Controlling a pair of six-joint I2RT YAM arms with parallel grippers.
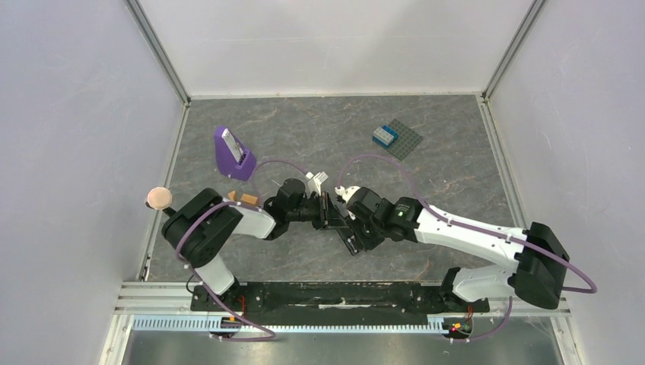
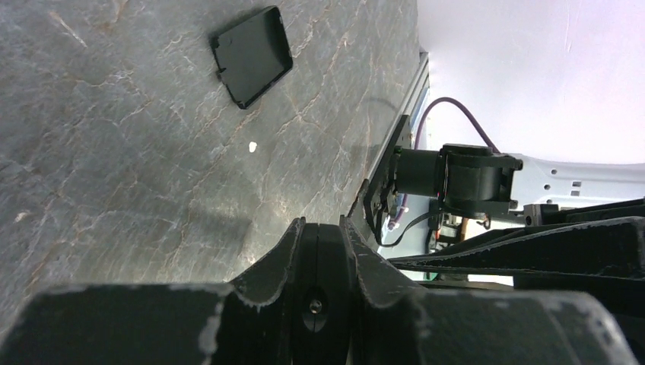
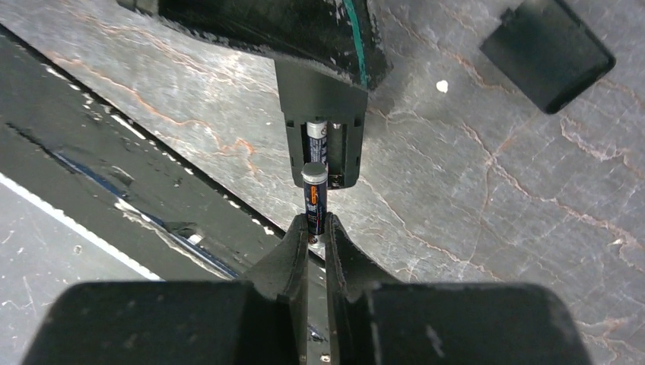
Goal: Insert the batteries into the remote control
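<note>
Alignment is what the right gripper (image 3: 316, 228) is working on. Its jaws are clamping together on the lower end of one battery (image 3: 314, 196), leaving the silvery cap and most of the barrel free to enter first. That battery is standing just off the open end of the remote control (image 3: 319, 95), roughly in line with the remote's long axis. Whether the cap is touching the remote's edge I cannot tell.

Inside the remote's uncovered bay, a second battery (image 3: 316, 141) is already lying seated, so the task is looking about half done.

The left gripper (image 2: 321, 228) is pressing its fingers together on the remote's body, away from the bay. It is gripping there, I judge, so that the bay is facing the right arm unobstructed and the remote is not sliding when the battery pushes against the spring.

The battery cover (image 3: 548, 49) is lying flat on the table (image 3: 494, 228), well apart from the remote and out of both arms' way, probably waiting to be refitted. The likely risk is the battery tilting in so narrow a pinch.
</note>
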